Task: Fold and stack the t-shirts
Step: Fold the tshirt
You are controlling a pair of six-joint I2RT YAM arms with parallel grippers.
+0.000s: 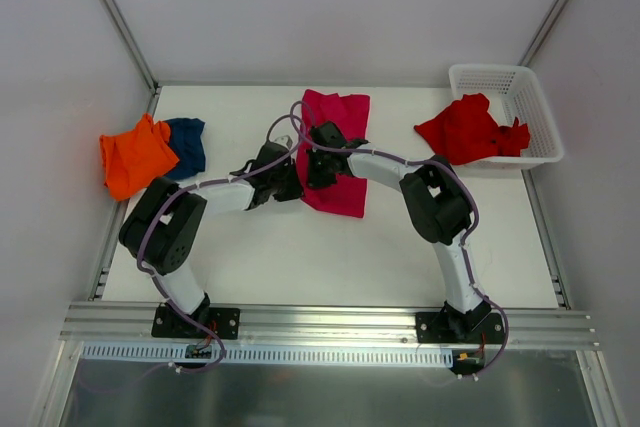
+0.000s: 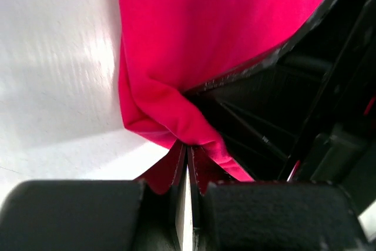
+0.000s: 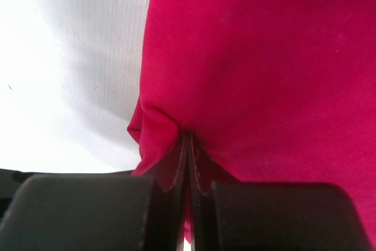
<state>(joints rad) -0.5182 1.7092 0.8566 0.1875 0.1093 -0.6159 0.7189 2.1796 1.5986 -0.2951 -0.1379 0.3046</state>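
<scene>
Lying flat at upper centre of the top view, on the white table: magenta-pink t-shirt, partly folded, its long axis running from the back of the frame toward the middle

Pinching its left edge: left gripper, fingers squeezed tight on a raised ridge of pink cloth, bare table showing at the left of that wrist view

Pinching the same left side, just beside the first grip: right gripper, fingers likewise pressed together on a small tuck of fabric, pink cloth filling the right and top of its view

Resting at the left edge of the top view: orange t-shirt, crumpled, touching and partly overlapping navy blue t-shirt on its right

Draped at upper right: bright red t-shirt, bunched, hanging over the left wall of the white mesh basket, part inside, part on the table, well apart from the pink one
</scene>
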